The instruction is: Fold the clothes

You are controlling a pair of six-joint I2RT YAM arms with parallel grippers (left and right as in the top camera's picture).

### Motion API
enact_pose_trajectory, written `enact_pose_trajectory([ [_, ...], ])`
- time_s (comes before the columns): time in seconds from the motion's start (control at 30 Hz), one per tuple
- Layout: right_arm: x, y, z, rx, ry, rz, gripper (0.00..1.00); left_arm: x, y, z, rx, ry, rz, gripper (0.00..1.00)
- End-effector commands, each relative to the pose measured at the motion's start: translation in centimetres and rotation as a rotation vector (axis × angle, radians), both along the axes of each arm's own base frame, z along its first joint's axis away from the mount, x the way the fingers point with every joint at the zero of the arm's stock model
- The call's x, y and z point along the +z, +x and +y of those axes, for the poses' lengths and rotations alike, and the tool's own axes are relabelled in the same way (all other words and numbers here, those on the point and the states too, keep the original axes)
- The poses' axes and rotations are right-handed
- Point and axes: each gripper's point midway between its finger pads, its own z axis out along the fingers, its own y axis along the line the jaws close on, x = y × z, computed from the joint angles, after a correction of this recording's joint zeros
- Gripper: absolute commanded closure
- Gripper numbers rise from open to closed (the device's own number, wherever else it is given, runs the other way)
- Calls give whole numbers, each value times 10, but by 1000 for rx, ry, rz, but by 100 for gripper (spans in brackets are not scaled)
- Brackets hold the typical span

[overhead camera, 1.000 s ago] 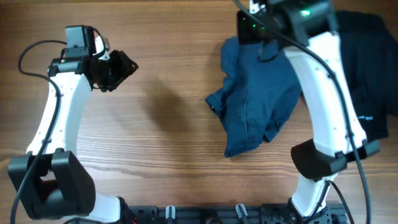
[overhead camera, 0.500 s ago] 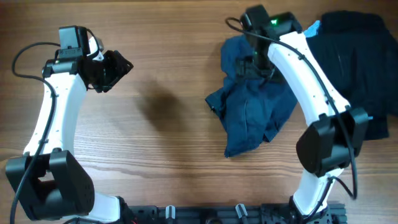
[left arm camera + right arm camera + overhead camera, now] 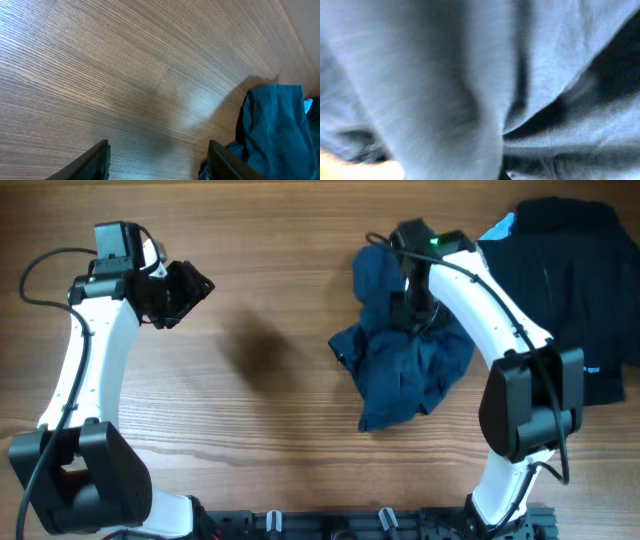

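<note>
The navy shorts point(image 3: 405, 365) lie crumpled on the right half of the worktop point(image 3: 270, 240), rucked into a mound with no flat edge showing and a ridge of cloth pushed up at their far end. The left wrist view catches the same ridge point(image 3: 272, 130) standing off the wood. The right gripper point(image 3: 410, 305) sits down in that far end. Its wrist view is filled with blurred blue cloth point(image 3: 445, 75) and shows no fingertips, so I go by the fingers being pressed together, and I judge that they pinch a fold of the shorts rather than meet on nothing. The step in hand, as I read it, is to draw the garment out flat before any fold is made. To do it well I would lift only enough to free the bunch, pull away from the mound so that one layer comes and not the whole heap, and confirm a waistband or hem in the pinch before I commit. The black garment point(image 3: 575, 270) lies just beside the shorts at the far right, a strip of pale blue lining point(image 3: 502, 225) showing at its edge. The pull should run clear of it. The left gripper point(image 3: 195, 285) hangs well apart over bare wood, its fingers point(image 3: 95, 160) spread and holding nothing. It is best brought across to pin the near edge. No basket, bin or other container is in view.
</note>
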Motion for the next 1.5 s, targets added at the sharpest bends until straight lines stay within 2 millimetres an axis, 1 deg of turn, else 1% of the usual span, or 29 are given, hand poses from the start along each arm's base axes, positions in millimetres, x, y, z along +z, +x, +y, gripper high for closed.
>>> enact_pose_trajectory([
  [0.0, 70, 33, 41, 129, 200, -157, 96, -1, 0, 3, -6, 13, -2, 38],
  [0.03, 91, 37, 50, 155, 247, -194, 96, -1, 0, 3, -6, 13, -2, 38],
  [0.1, 124, 42, 66, 191, 307, -259, 96, -1, 1, 5, 0, 20, -4, 39],
  [0.17, 164, 41, 87, 246, 347, -341, 96, -1, 1, 16, 25, 20, -4, 40],
  [0.23, 184, 35, 104, 286, 377, -379, 96, -2, 0, 25, 49, 18, -1, 40],
  [0.27, 202, 30, 125, 333, 426, -416, 96, -2, -2, 36, 76, 12, 7, 41],
  [0.3, 213, 25, 142, 371, 472, -440, 96, -2, -3, 40, 87, 1, 10, 42],
  [0.33, 220, 21, 154, 394, 504, -454, 96, -2, -4, 44, 95, -8, 12, 43],
  [0.4, 235, 14, 185, 440, 574, -497, 96, -2, -6, 51, 104, -17, 12, 44],
  [0.5, 261, 2, 236, 509, 701, -575, 96, -2, -10, 61, 100, -13, 11, 44],
  [0.57, 272, -1, 254, 530, 745, -614, 96, -3, -13, 66, 112, -14, 20, 44],
  [0.6, 282, -4, 266, 524, 784, -641, 96, -4, -15, 72, 127, -16, 28, 45],
  [0.63, 286, -3, 268, 514, 802, -644, 96, -4, -17, 75, 136, -17, 33, 45],
  [0.67, 286, -2, 268, 512, 805, -645, 96, -5, -19, 78, 146, -19, 37, 45],
  [0.73, 281, 2, 262, 495, 789, -634, 96, -5, -21, 84, 154, -16, 40, 46],
  [0.83, 256, 18, 245, 447, 690, -626, 95, -5, -23, 90, 155, -17, 39, 46],
  [0.9, 237, 25, 239, 446, 660, -597, 96, -5, -23, 90, 156, -17, 39, 46],
  [0.93, 225, 29, 235, 438, 643, -573, 82, -5, -23, 90, 156, -17, 39, 46],
  [0.97, 210, 34, 229, 435, 619, -548, 48, -5, -23, 90, 156, -17, 39, 46],
  [1.0, 196, 38, 221, 416, 598, -518, 21, -5, -23, 90, 156, -17, 39, 47],
  [1.03, 182, 43, 211, 399, 581, -490, 5, -5, -23, 90, 156, -17, 39, 47],
  [1.07, 178, 46, 204, 397, 576, -477, 1, -5, -23, 90, 154, -16, 39, 47],
  [1.13, 175, 53, 186, 368, 565, -467, 0, -5, -23, 90, 154, -16, 39, 47],
  [1.17, 178, 55, 176, 365, 567, -465, 1, -5, -23, 90, 153, -16, 38, 47],
  [1.23, 171, 52, 157, 341, 537, -421, 1, -5, -23, 84, 107, -14, 27, 49],
  [1.3, 149, 37, 131, 326, 428, -319, 0, -5, -22, 70, 13, 12, 15, 49],
  [1.37, 133, 25, 113, 301, 336, -249, 0, -5, -21, 50, -89, 41, -2, 49],
  [1.47, 104, 9, 104, 269, 299, -143, 0, -8, -19, 27, -185, 94, -5, 49],
])
